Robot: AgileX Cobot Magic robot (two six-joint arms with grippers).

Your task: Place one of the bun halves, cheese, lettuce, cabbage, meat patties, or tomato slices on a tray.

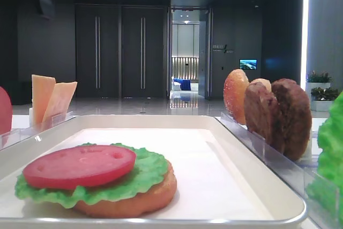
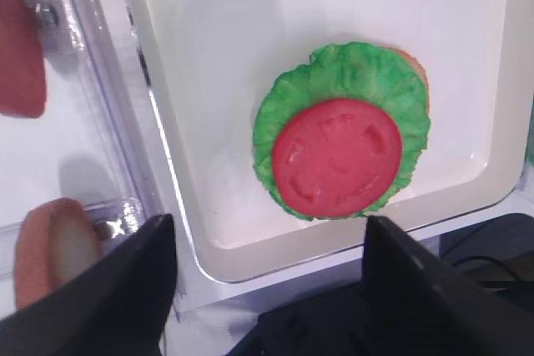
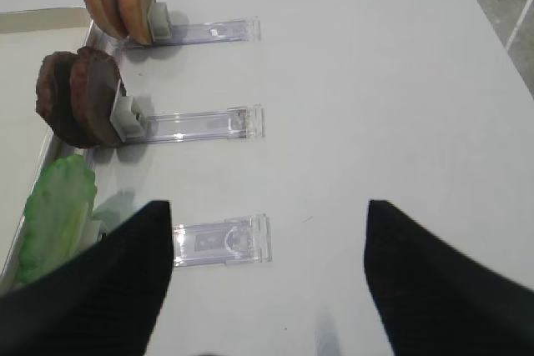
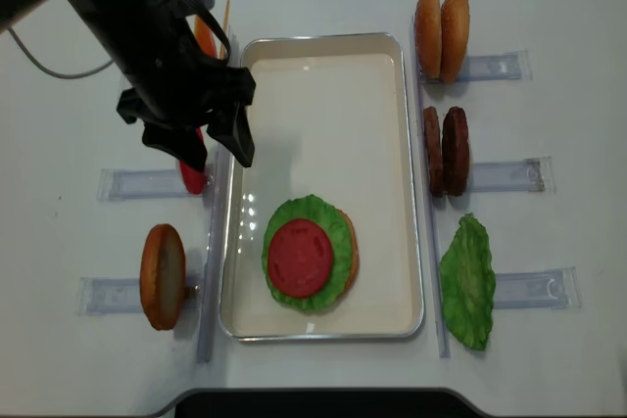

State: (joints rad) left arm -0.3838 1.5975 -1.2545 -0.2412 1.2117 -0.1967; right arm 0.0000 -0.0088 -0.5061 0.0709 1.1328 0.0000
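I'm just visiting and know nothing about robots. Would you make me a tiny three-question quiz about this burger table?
1. True or false: the tomato slice lies directly on the bare tray.
2. What stands in the rack to the right of the tray, between the bun halves and the loose lettuce leaf?
3. Is the left gripper carrying anything? A) a bun B) cheese C) nothing

Key: 1 false, it rests on lettuce over a bun half; 2 the meat patties; 3 C.
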